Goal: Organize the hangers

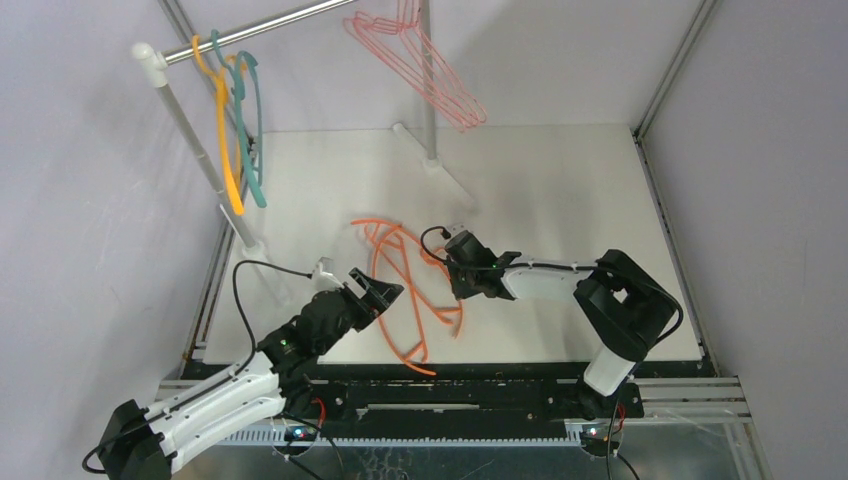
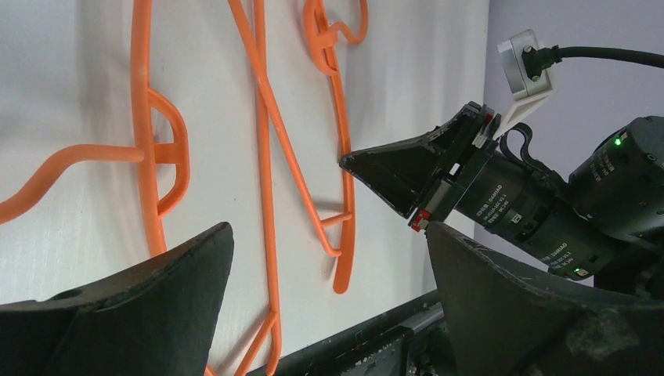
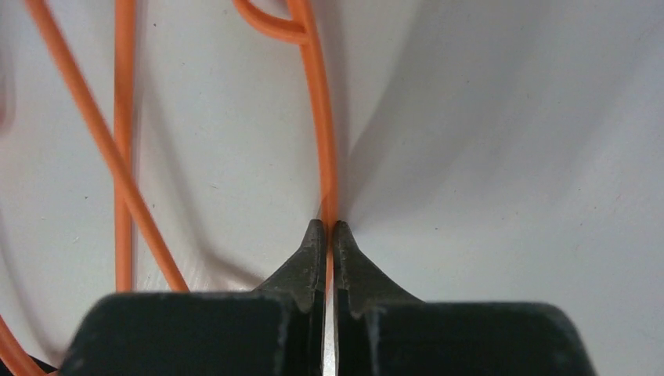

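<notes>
Orange hangers (image 1: 405, 290) lie tangled on the white table (image 1: 560, 200) between the arms. Right gripper (image 3: 329, 235) is clenched on one orange wire at table level. Left gripper (image 2: 329, 258) is spread wide just beside the pile, holding nothing.

Step, as judged: picking one hanger off the heap. Next move calls for lifting it free of its neighbours, then hooking it over the rail (image 1: 255, 28) beside the yellow-orange hanger (image 1: 228, 160), teal hangers (image 1: 260, 190) and pink hangers (image 1: 440, 85).

White print on the right wrist housing (image 2: 517, 211) is too small to read.

Lab test cell: grey walls (image 1: 770, 200), aluminium frame (image 1: 672, 70), white tabletop (image 1: 560, 200).
</notes>
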